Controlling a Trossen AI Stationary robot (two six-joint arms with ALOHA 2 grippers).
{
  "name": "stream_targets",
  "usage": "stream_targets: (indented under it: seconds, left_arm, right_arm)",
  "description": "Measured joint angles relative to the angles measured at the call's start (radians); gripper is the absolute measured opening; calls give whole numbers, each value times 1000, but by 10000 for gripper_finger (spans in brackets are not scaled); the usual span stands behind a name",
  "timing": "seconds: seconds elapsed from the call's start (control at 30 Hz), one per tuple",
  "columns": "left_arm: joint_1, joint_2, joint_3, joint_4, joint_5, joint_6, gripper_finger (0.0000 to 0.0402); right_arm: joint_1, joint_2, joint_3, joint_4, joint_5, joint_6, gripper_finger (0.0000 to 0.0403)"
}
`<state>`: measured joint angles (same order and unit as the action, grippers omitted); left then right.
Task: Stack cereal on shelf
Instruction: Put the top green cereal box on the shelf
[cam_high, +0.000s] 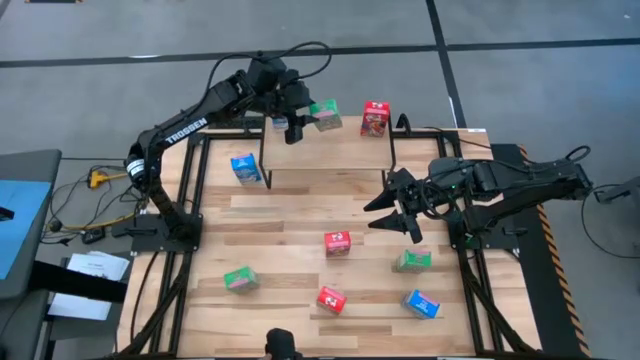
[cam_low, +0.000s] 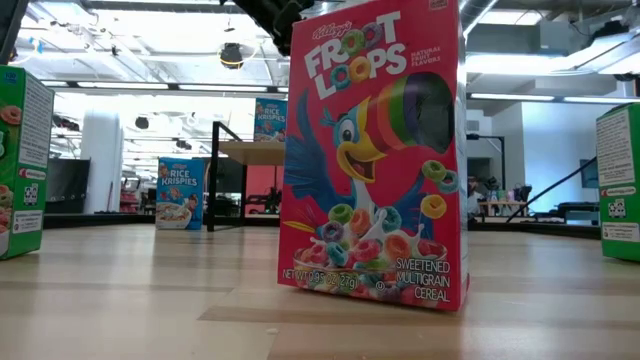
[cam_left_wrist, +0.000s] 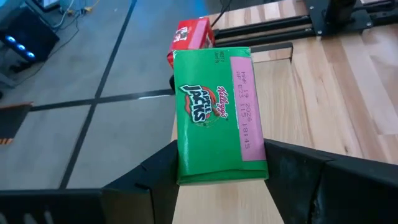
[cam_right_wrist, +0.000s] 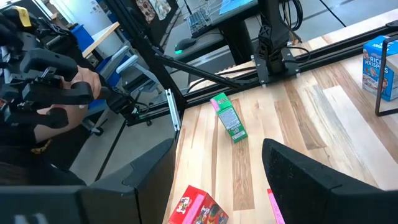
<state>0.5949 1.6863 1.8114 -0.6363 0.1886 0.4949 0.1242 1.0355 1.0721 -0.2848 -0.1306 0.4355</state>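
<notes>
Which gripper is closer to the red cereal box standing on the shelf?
Left. The left gripper, shut on a green box, is over the shelf, close beside the red box. The right gripper, open, hangs over the table in front of the shelf, farther away.

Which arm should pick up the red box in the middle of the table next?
Right. The right gripper hangs open beside the red box, holding nothing. The left gripper is at the shelf, shut on a green box.

Left gripper (cam_high: 300, 122) clamped far back; right gripper (cam_high: 392, 212) spread, hovering
</notes>
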Motion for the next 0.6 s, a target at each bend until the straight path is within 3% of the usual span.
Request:
stream_targets:
  seconds: [0.6]
  left_arm:
    - [32, 69, -1, -25, 35, -10, 187]
  right_arm:
    - [7, 0, 0, -9, 1, 0, 265]
